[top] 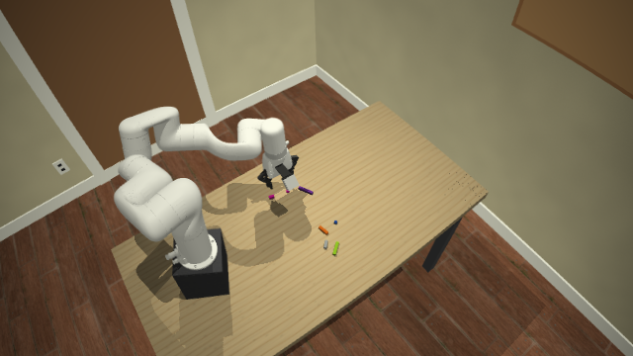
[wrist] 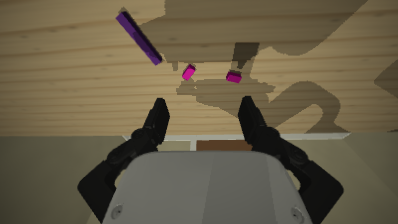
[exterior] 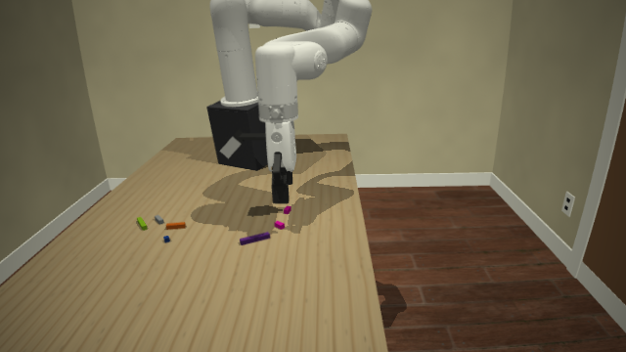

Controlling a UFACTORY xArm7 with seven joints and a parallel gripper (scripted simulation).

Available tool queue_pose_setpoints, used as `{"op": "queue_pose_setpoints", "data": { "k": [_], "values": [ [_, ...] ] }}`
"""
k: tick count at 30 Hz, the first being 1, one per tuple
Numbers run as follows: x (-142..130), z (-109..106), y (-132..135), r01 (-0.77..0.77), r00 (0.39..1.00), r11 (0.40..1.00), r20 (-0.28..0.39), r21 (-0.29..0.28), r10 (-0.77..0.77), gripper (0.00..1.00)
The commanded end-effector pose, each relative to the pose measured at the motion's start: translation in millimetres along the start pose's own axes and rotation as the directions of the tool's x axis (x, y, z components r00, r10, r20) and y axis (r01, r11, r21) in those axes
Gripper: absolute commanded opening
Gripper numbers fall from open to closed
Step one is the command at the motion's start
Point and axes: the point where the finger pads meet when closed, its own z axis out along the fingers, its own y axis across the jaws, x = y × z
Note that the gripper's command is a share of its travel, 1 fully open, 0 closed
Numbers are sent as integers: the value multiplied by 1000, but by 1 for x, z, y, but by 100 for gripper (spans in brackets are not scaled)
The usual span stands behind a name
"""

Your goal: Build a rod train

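The purple rod (top: 306, 190) (exterior: 254, 239) (wrist: 139, 38) lies flat. One magenta rod (top: 288, 191) (exterior: 279, 225) (wrist: 188, 72) lies near its end; a second magenta rod (top: 271, 197) (exterior: 287, 209) (wrist: 233, 77) lies apart, nearer the robot base. The orange rod (top: 323, 229) (exterior: 176, 225), grey rod (top: 325, 244) (exterior: 158, 219) and blue rod (top: 335, 222) (exterior: 166, 239) lie apart from one another. My gripper (exterior: 280, 200) (wrist: 203, 106) is open and empty, above the table near the magenta rods.
The lime rod (top: 335, 248) (exterior: 142, 223) lies close beside the grey rod on the wooden table (top: 396, 163) (exterior: 196, 303). The black robot base (top: 203, 284) (exterior: 237, 142) stands at one end. The arm's shadow falls over the magenta rods' area.
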Motion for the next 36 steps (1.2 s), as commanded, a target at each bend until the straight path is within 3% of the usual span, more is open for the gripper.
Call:
{"op": "queue_pose_setpoints", "data": {
  "k": [1,24,32,34,36],
  "values": [
    [0,-1,-1,0,1000,1000,1,3,0,100],
    [1,-1,-2,-11,1000,1000,2,3,11,100],
    [30,0,-15,-278,961,961,2,-1,278,100],
    [30,0,-15,-278,961,961,2,-1,278,100],
    [43,0,-20,-397,918,918,2,-2,397,100]
  ]
}}
